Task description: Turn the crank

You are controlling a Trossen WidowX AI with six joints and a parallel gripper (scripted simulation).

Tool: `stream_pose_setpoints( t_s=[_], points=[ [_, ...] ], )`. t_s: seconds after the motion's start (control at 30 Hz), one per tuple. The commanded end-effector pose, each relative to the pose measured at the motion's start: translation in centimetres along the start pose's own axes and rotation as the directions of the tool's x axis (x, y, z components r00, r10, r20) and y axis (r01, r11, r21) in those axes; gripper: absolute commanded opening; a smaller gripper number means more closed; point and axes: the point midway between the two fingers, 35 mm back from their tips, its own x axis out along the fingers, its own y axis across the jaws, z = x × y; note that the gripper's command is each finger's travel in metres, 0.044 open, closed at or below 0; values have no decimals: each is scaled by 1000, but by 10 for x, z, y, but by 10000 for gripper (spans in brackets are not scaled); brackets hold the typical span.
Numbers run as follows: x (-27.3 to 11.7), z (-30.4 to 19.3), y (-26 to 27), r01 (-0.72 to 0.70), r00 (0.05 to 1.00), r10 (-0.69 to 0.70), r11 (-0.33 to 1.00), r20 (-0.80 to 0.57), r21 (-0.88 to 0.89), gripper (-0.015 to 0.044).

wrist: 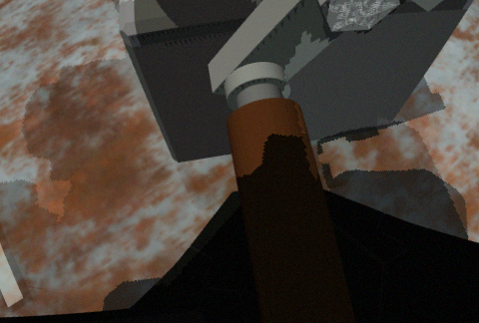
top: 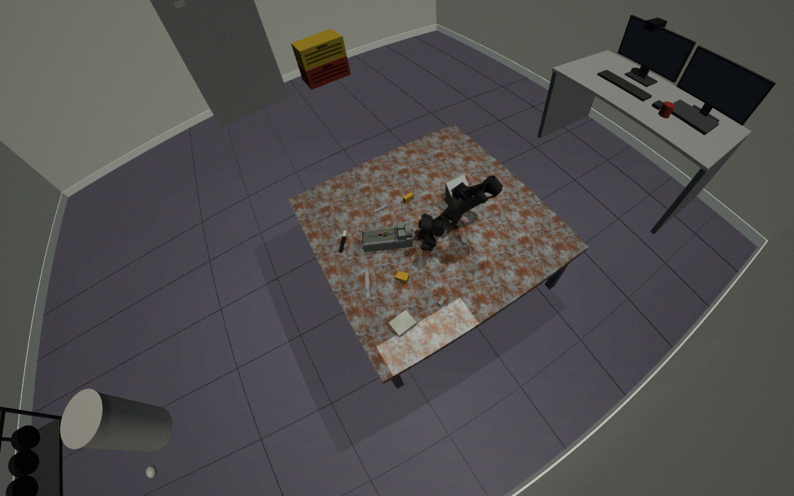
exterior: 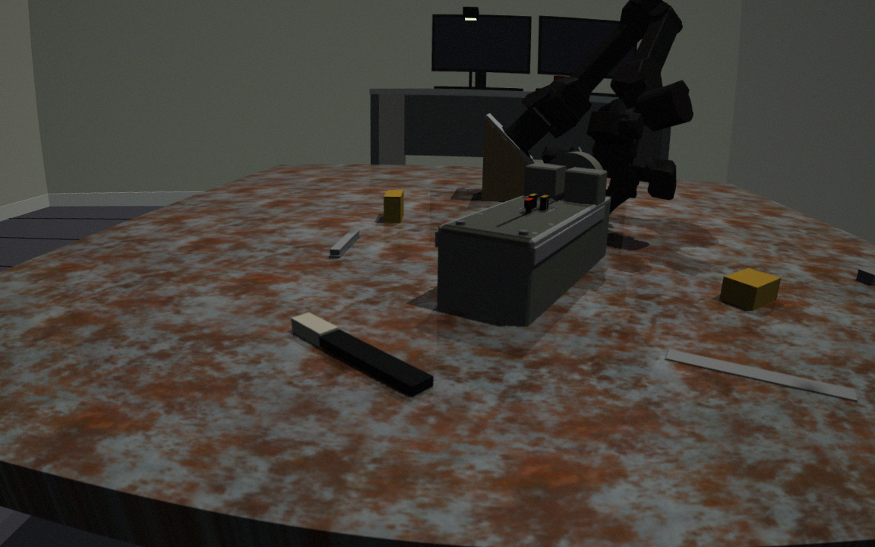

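The grey machine [top: 381,248] [exterior: 481,279] [wrist: 185,109] stands on the table. My gripper [top: 418,235] [wrist: 267,202] is shut on the orange-brown crank handle [wrist: 264,119] at the machine's crank end. The grey crank arm [wrist: 254,34] runs from the handle up and right to a hub [wrist: 361,1]. On the machine's top, the red pointer [exterior: 529,201] sits close to two brass marks [exterior: 544,201]. In the exterior view it appears slightly to the near side of them, not level. The pointer is too small to read in the top view and out of the wrist view.
Yellow blocks [top: 408,198] [top: 402,276] [exterior: 750,288] lie on either side of the machine. A black and cream bar [top: 342,241] [exterior: 372,357] lies beyond its far end. A thin pale strip [top: 367,283] [exterior: 760,374] and a wedge-shaped block [exterior: 502,162] also stand or lie on the table.
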Motion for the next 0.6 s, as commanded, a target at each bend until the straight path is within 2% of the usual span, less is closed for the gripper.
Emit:
stream_pose_setpoints(
  t_s=[0.0,0.57],
  points=[
    [-4,4,8,-23,1000,23,1000,9,2,0],
    [-10,9,12,-23,1000,23,1000,9,2,0]
  ],
)
